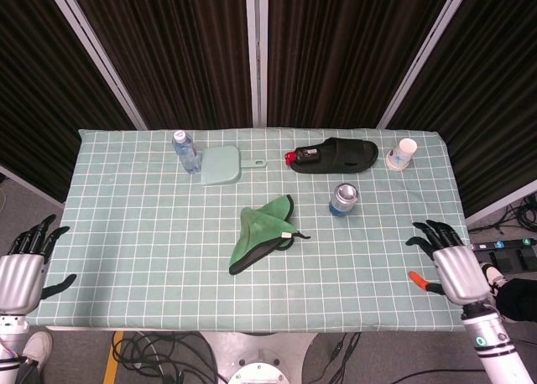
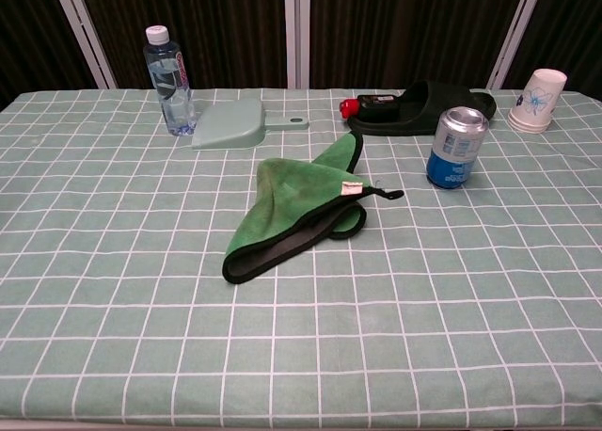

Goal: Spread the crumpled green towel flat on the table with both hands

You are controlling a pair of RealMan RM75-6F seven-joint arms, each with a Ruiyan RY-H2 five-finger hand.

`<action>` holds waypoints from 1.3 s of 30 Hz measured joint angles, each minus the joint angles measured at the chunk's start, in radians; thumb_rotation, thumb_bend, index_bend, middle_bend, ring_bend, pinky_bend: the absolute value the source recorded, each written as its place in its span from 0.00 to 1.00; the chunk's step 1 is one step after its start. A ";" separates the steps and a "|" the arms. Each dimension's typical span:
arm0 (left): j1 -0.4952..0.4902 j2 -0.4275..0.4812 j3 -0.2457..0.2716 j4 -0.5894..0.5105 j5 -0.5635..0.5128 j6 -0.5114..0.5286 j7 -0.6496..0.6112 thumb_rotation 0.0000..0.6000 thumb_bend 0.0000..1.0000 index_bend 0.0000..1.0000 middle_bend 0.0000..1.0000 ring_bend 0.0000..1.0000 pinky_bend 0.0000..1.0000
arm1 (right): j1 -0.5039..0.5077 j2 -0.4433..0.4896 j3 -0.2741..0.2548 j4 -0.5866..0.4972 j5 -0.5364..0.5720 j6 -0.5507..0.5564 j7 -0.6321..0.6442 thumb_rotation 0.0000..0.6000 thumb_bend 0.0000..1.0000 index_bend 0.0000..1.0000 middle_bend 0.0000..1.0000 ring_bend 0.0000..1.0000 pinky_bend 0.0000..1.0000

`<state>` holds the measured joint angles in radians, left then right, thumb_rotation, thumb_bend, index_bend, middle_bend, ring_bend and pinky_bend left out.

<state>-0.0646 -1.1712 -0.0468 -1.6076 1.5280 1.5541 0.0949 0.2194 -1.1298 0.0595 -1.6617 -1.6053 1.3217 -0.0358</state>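
Lying crumpled mid-table, green towel (image 1: 266, 232); left hand (image 1: 23, 267) and right hand (image 1: 450, 261) seemingly empty, fingers spread.

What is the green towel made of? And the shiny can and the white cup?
The green towel looks like soft, fuzzy cloth, maybe microfibre: it folds limply and has a dark stitched edge. The can looks like metal: its silver top gleams, with a glossy blue lower part. The cup seems to be matte paper with a printed pattern, though it might be plastic.
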 measured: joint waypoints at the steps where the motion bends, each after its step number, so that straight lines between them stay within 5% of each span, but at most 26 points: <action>1: 0.001 0.000 0.001 0.000 0.000 0.001 -0.001 1.00 0.11 0.26 0.19 0.18 0.22 | 0.020 -0.013 0.006 0.000 0.003 -0.024 -0.006 1.00 0.09 0.37 0.16 0.09 0.12; 10: 0.008 0.005 0.004 0.005 0.009 0.012 -0.022 1.00 0.11 0.26 0.19 0.17 0.22 | 0.227 -0.227 0.077 0.067 0.095 -0.280 -0.058 1.00 0.09 0.39 0.16 0.06 0.12; 17: 0.009 0.004 0.001 0.019 0.000 0.009 -0.050 1.00 0.11 0.26 0.19 0.18 0.22 | 0.362 -0.444 0.129 0.267 0.186 -0.390 -0.126 1.00 0.13 0.39 0.16 0.06 0.12; 26: 0.007 -0.001 -0.004 0.036 -0.010 0.003 -0.071 1.00 0.11 0.26 0.19 0.17 0.22 | 0.484 -0.639 0.177 0.477 0.266 -0.448 -0.161 1.00 0.14 0.41 0.16 0.06 0.12; 39: 0.003 -0.009 -0.011 0.060 -0.021 -0.006 -0.100 1.00 0.11 0.26 0.19 0.18 0.22 | 0.578 -0.779 0.198 0.631 0.327 -0.477 -0.191 1.00 0.25 0.46 0.16 0.06 0.12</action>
<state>-0.0618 -1.1799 -0.0576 -1.5475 1.5070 1.5477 -0.0055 0.7979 -1.9085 0.2578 -1.0307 -1.2784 0.8449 -0.2269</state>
